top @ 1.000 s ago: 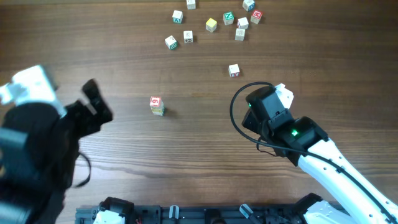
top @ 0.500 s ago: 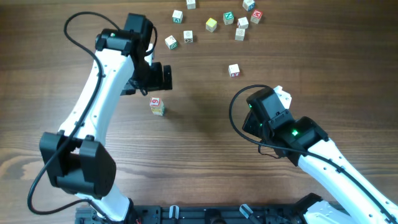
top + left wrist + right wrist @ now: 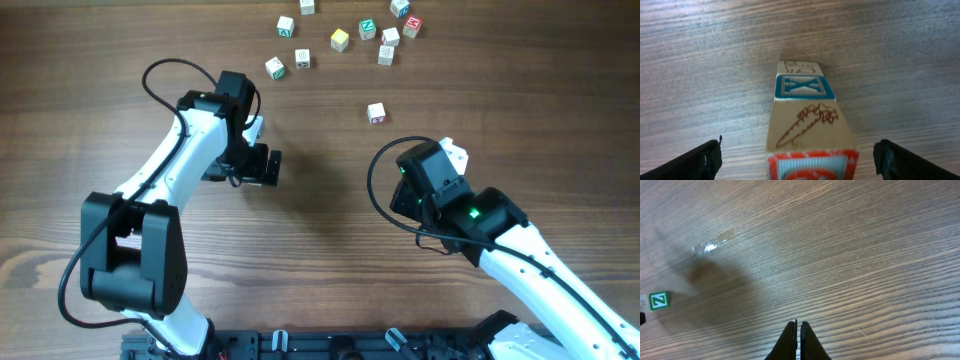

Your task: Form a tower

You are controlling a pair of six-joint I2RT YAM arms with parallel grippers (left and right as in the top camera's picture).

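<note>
Left gripper (image 3: 797,151), wide open w/ nothing held, hangs over the tower (image 3: 802,112) standing mid-left on the surface (image 3: 900,55); prob best to centre it & move straight vertically so no finger nudges the stack.

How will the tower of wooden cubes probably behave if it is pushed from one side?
The tower would probably tip or shear: it is narrow, several cubes high, and the cubes look only stacked. The cubes seem to be rigid wood, so squeezing should not deform them. The left gripper, open on both sides, would likely grip just one cube.
</note>
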